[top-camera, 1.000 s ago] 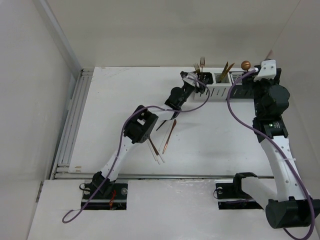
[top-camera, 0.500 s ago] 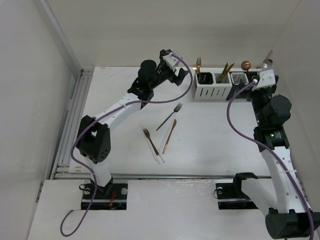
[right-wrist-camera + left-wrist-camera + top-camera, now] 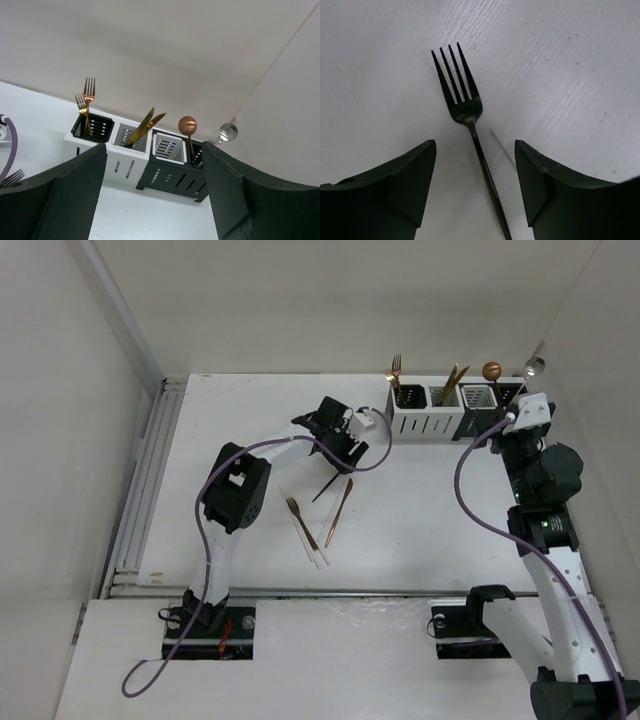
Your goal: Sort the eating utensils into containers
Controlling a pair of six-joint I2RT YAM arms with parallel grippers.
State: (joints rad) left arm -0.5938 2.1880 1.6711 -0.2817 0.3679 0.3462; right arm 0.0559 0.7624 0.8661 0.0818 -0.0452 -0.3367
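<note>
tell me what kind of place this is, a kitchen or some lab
Probably a robot lab test cell, not a kitchen: a white table boxed in by plain white panels, a left arm and right arm bolted at its near edge, and slotted cutlery boxes with a black fork lying loose.

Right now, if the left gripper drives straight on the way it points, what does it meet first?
Most likely the black fork, lying flat between the open fingers of the left gripper, with the table directly beneath it. The remaining depth is hard to judge.
</note>
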